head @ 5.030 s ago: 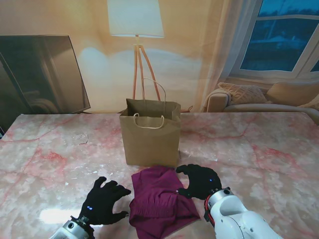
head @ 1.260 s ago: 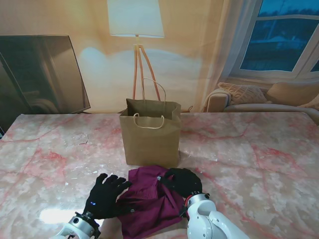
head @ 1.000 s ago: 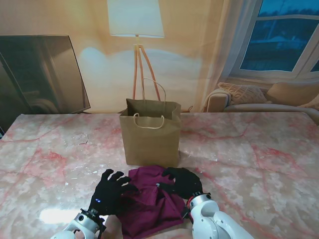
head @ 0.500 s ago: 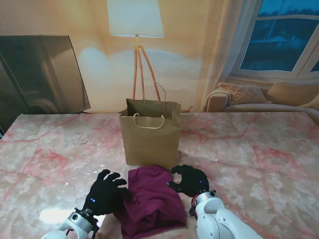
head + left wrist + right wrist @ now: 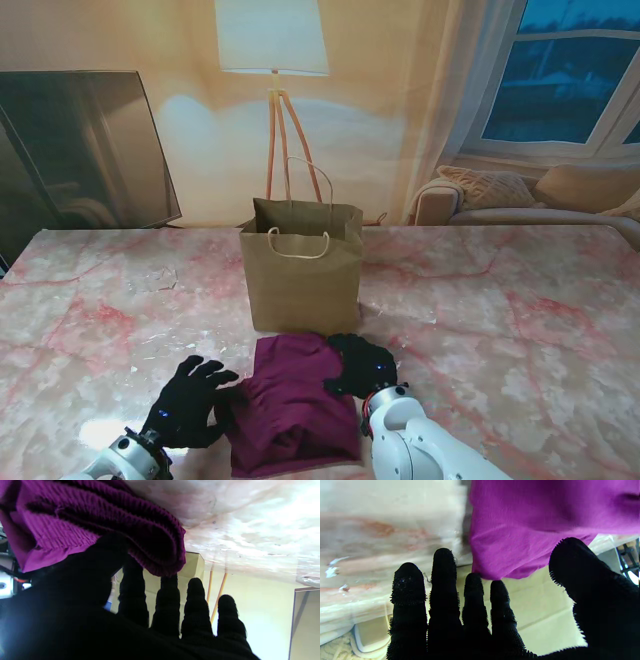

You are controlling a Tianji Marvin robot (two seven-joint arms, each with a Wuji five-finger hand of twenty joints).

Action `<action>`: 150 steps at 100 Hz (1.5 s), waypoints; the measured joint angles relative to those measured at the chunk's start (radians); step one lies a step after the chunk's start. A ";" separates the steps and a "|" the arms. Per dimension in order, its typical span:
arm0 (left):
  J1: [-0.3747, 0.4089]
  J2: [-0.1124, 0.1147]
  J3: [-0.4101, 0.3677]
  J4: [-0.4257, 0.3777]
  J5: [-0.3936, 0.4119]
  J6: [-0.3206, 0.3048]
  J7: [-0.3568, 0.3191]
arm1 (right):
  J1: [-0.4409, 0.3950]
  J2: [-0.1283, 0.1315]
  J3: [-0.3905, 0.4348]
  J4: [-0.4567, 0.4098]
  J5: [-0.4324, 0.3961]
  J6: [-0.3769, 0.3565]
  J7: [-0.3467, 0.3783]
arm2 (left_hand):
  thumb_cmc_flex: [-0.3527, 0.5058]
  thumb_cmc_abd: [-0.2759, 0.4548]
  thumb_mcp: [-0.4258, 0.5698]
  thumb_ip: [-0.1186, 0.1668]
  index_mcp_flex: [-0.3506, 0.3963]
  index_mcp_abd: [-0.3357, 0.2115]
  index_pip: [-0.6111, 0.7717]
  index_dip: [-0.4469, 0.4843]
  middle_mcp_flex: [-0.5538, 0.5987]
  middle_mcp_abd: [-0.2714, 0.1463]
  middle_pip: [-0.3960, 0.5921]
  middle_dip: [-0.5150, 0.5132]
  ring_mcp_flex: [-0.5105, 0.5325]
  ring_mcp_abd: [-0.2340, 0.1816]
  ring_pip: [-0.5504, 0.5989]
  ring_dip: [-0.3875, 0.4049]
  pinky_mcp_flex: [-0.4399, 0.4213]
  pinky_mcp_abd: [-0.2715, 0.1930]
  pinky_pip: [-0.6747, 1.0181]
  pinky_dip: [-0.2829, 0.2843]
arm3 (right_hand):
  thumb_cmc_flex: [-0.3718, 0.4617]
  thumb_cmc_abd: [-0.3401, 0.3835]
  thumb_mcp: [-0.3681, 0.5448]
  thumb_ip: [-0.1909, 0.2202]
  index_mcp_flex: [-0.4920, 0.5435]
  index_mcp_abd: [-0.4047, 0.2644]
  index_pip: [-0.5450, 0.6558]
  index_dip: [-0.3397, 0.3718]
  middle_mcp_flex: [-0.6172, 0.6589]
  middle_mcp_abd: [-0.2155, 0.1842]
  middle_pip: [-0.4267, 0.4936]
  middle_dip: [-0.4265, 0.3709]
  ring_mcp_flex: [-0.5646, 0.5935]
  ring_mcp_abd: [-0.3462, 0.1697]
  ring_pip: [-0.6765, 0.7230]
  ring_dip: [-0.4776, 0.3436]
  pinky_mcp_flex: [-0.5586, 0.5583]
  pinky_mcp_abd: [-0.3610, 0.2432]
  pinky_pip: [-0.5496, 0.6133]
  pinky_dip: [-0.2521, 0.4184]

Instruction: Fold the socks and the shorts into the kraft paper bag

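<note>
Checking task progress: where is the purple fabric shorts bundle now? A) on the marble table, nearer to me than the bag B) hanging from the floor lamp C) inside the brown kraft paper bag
A: the purple fabric shorts bundle lies on the marble table, in front of the upright brown kraft paper bag.

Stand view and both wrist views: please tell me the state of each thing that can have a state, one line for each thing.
Purple ribbed fabric shorts: folded into a bundle, lying flat on the table, outside the bag.
Brown kraft paper bag: upright, top open, handles up.
Left robot hand: fingers spread, at the shorts' left edge, holding nothing.
Right robot hand: fingers spread, resting at the shorts' right corner, no grip.
Floor lamp with white shade: lit.
</note>
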 measured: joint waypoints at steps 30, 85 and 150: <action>0.022 -0.002 -0.029 -0.010 0.008 -0.004 -0.008 | 0.029 -0.004 -0.041 0.041 -0.007 0.002 0.022 | 0.001 0.000 -0.035 0.002 0.006 -0.004 0.000 0.000 0.000 0.000 -0.002 0.000 0.000 0.000 -0.018 -0.002 -0.003 0.001 -0.003 0.000 | 0.041 -0.077 0.051 0.000 0.033 -0.017 0.068 -0.049 0.150 -0.097 0.335 0.269 0.092 -0.069 0.407 0.256 0.067 -0.027 0.107 0.020; 0.123 -0.020 -0.116 -0.099 -0.053 -0.048 0.037 | -0.024 0.015 0.037 0.051 -0.094 -0.226 -0.094 | -0.118 0.019 -0.299 0.003 0.009 0.045 -0.037 0.000 0.000 0.000 -0.012 -0.002 0.011 0.000 -0.042 -0.004 -0.004 0.024 -0.042 0.024 | 0.103 -0.034 0.050 -0.046 0.371 -0.261 0.205 0.156 0.160 -0.133 0.129 0.228 -0.072 -0.067 0.089 0.143 -0.066 -0.019 0.006 0.036; -0.045 -0.027 0.019 0.002 -0.075 0.141 0.086 | 0.033 -0.013 -0.030 -0.017 0.022 0.146 0.057 | -0.028 0.091 -0.116 0.003 0.006 0.089 0.027 0.024 0.157 0.000 0.060 0.068 0.261 0.013 0.023 0.028 0.172 0.074 0.283 0.029 | 0.008 -0.032 -0.005 -0.051 0.018 0.047 -0.038 0.003 0.010 0.030 -0.067 -0.021 -0.039 0.055 -0.090 -0.045 0.017 0.034 -0.002 -0.031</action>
